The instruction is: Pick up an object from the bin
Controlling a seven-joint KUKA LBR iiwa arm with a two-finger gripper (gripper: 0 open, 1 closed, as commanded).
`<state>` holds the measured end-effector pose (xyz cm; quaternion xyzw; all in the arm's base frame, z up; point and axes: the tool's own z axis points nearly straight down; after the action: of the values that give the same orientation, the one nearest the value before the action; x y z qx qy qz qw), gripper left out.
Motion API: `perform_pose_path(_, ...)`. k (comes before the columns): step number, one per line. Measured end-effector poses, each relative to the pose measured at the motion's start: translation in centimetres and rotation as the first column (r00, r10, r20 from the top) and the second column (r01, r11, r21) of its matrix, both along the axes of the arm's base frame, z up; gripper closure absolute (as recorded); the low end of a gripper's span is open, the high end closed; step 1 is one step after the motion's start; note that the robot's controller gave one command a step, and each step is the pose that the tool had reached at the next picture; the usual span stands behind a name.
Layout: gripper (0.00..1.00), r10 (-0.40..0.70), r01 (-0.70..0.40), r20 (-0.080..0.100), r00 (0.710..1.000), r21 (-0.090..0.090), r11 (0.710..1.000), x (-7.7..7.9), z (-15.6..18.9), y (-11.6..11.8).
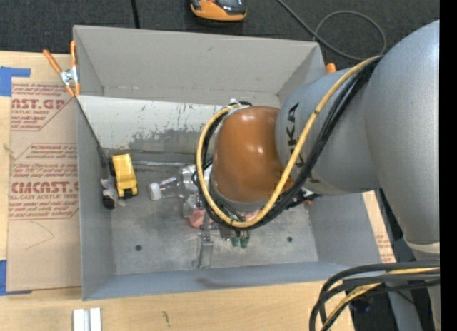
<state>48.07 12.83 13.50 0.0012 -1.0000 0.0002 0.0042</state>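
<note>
Bin: grey metal with sloped walls and a scuffed floor; a few loose things lie across its left and middle.
Arm: grey, reaching in from the right and bent down over the middle of the bin.
Cables: yellow and black, looped round the wrist.
Orange cover: rounded, on the wrist, hiding much of the bin's middle.
Gripper: low over the floor near the front wall, just below the orange cover; whether it is spread or pressed together cannot be told.
Pink thing: small, on the floor at the middle, nearest the gripper, just up and left of it, at the cover's edge.
Clear thing: white-capped, lying left of the cover.
Yellow toy: blocky, near the left wall, well apart from the gripper.
Black thing: small, just beside the yellow toy's lower end.
Green bit: small, under the cover's lower edge, right of the gripper.
</note>
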Motion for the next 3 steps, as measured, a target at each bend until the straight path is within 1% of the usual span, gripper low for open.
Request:
perform_pose_path(1,0.00,-0.002,0.002,0.007,1.000,0.001,1.000,0.2,0.4,-0.1)
perform_pose_path(2,0.00,0.055,-0.055,0.008,0.998,0.001,0.998,1.4,3.7,-2.7)
perform_pose_path(3,0.00,0.030,-0.030,0.011,0.999,0.001,1.000,2.5,4.1,-8.9)
